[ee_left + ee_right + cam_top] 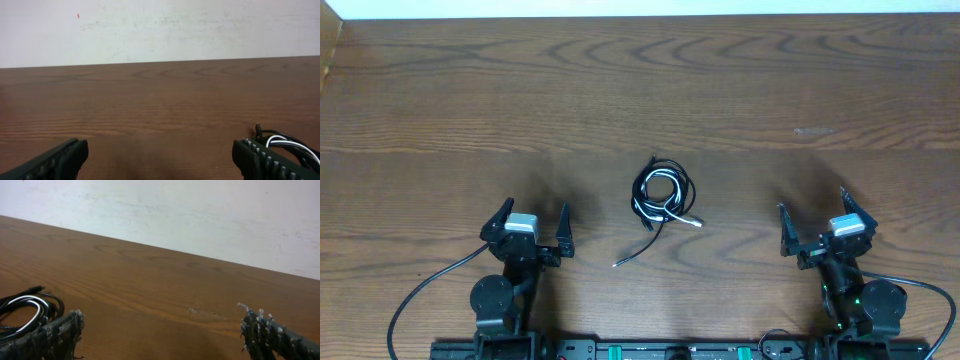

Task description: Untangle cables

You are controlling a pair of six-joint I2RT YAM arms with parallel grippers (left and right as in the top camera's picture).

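Note:
The cables [663, 197] lie as a small coiled bundle of one black and one white cord at the middle of the wooden table [640, 90], with a black tail running toward the front left. My left gripper [533, 219] stands open to the bundle's left, nothing between its fingers. My right gripper [814, 217] stands open to the bundle's right, also empty. In the left wrist view the cables [290, 142] peek out behind the right finger of my left gripper [160, 155]. In the right wrist view the cables [27, 312] show behind the left finger of my right gripper [161, 330].
A pale wall [160, 30] rises behind the table's far edge. Both arm bases sit at the near edge, with thick black wires [420, 295] looping beside them.

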